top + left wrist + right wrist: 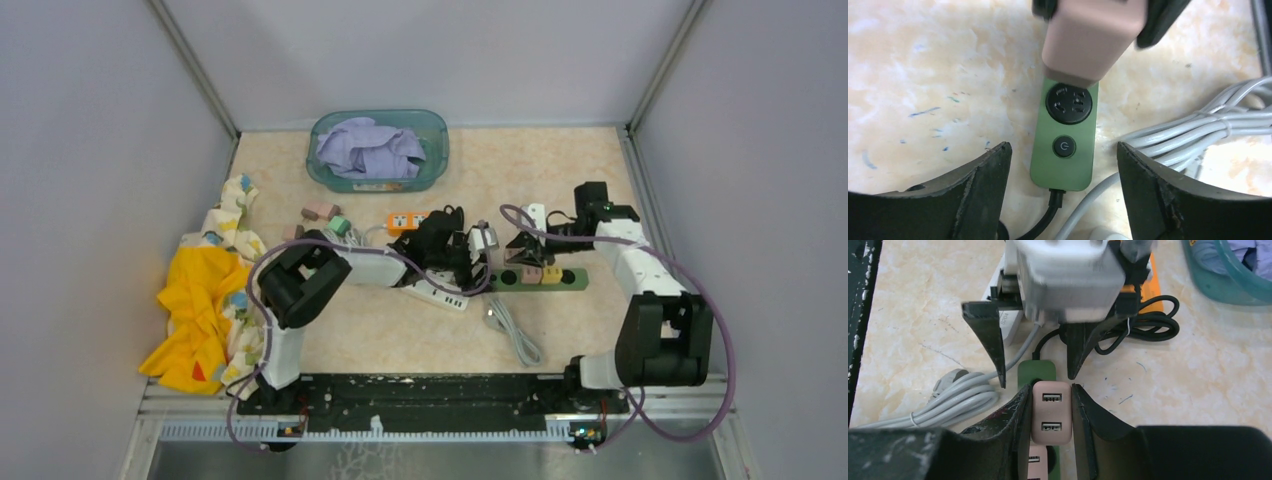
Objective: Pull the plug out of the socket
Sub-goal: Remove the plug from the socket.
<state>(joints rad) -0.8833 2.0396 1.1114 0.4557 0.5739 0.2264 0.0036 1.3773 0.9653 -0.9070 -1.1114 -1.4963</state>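
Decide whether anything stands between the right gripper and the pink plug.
Nothing visible does: the right gripper is shut on the pink plug, a finger on each side, above the green strip.

Green oblong plastic power strip (1063, 172): satin, smooth face; pink boxy plastic USB plug (1050, 412) matt, smooth. Beige marbled tabletop (923, 65) smooth, slight sheen, ink-scuffed. Black left-gripper fingers (983, 195) matt, worn rough at edges; grey cable bundle (1193, 132) glossy-sheathed.

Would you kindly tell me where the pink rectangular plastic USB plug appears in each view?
Top external: pink plastic USB plug right of centre.
Left wrist: top centre.
Right wrist: bottom centre, between the fingers of the right end effector.
Shared landmark: long green plastic power strip beneath it.
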